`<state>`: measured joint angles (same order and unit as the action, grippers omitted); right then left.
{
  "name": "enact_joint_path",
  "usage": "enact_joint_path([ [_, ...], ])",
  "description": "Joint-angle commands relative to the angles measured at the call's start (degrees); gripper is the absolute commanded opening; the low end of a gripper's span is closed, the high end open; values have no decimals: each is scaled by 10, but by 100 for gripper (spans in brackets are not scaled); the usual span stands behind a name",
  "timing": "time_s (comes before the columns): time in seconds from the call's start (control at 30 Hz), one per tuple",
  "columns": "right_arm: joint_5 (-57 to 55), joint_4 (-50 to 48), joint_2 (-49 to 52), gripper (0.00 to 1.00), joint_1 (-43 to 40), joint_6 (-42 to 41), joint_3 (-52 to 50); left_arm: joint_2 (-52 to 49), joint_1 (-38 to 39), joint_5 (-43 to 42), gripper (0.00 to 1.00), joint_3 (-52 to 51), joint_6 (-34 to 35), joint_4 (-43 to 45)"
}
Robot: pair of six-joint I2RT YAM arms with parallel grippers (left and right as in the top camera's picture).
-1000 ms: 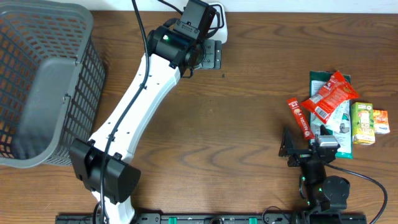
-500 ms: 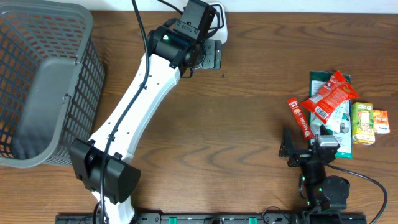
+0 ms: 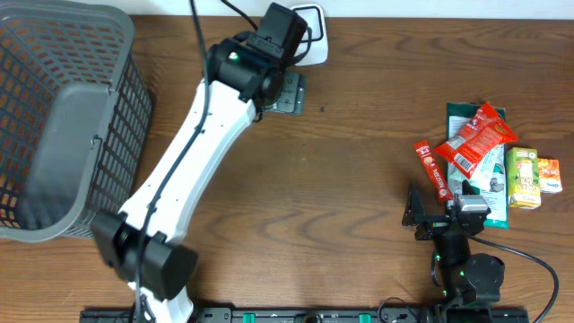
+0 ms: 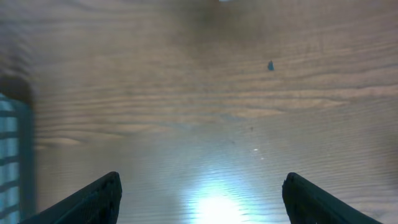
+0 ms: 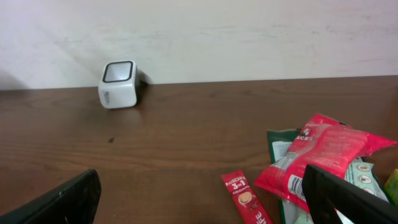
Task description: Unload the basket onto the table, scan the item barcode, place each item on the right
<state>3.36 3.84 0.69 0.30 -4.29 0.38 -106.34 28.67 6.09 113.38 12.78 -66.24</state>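
Our left claw (image 4: 200, 198) and right claw (image 5: 205, 199) gape wide, empty. We fear the left could knock the nearby scanner (image 5: 118, 84).

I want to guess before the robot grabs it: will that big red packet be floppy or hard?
Probably floppy and light: the big red packet looks like a thin, crinkled wrapper. It may slide when nudged, since it rests on the green pouch.

scanner (image 5: 118, 84): upright, far back; red pouch (image 5: 323, 154): atop green packet (image 5: 280, 140); fingers (image 5: 62, 202): apart
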Motion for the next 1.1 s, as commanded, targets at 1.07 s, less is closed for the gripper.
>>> enact_joint_path([
  [1.07, -5, 3, -4, 99, 5, 1, -1, 733, -289, -66, 84, -395, -11, 131],
])
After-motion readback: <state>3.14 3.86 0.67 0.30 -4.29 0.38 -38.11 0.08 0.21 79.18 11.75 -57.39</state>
